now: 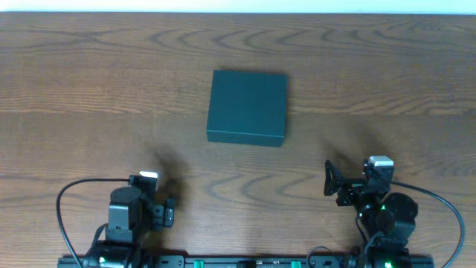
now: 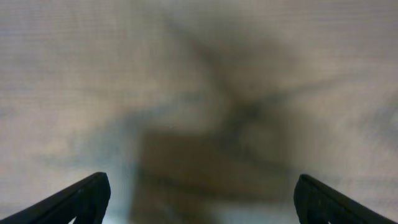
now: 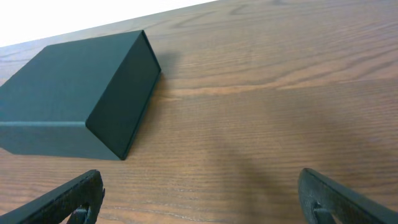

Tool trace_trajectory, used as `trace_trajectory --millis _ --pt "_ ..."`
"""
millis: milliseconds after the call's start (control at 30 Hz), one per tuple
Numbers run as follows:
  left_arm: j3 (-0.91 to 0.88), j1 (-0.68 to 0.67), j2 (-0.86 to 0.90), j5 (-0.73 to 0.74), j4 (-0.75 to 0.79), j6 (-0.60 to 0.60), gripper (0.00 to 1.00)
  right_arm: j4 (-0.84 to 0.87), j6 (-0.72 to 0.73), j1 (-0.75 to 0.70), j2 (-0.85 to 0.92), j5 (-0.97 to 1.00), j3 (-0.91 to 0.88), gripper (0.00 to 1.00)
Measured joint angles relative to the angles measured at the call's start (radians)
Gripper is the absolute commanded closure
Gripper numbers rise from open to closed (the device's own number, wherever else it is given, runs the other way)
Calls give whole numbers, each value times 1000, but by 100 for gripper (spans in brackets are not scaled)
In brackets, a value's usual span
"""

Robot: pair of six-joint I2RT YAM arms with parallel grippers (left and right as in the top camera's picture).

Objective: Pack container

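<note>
The container (image 1: 247, 106) is a dark teal-green square box lying shut in the middle of the wooden table. The right wrist view shows the container (image 3: 74, 99) at upper left, ahead of my right gripper (image 3: 200, 193), whose fingers stand wide apart with only bare wood between them. My right gripper (image 1: 332, 179) sits near the front edge, below and right of the box. My left gripper (image 1: 160, 195) rests at the front left, far from the box. Close over blurred wood, my left gripper (image 2: 202, 199) is open and empty.
The wooden table (image 1: 89, 89) runs wide to either side of the box. Black cables (image 1: 71, 195) loop beside each arm base at the front edge. A pale wall edge lies beyond the table's far side.
</note>
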Motion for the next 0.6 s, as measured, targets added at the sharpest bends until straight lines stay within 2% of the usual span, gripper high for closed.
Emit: trace_trajectory --millis 133,400,600 --pt "-1 0 0 0 -74 0 5 0 0 0 0 0 0 1" --pt "-2 0 -15 0 -82 0 4 0 0 43 -40 6 0 1" --pt "-6 0 -191 0 -74 0 5 1 0 119 -129 6 0 1"
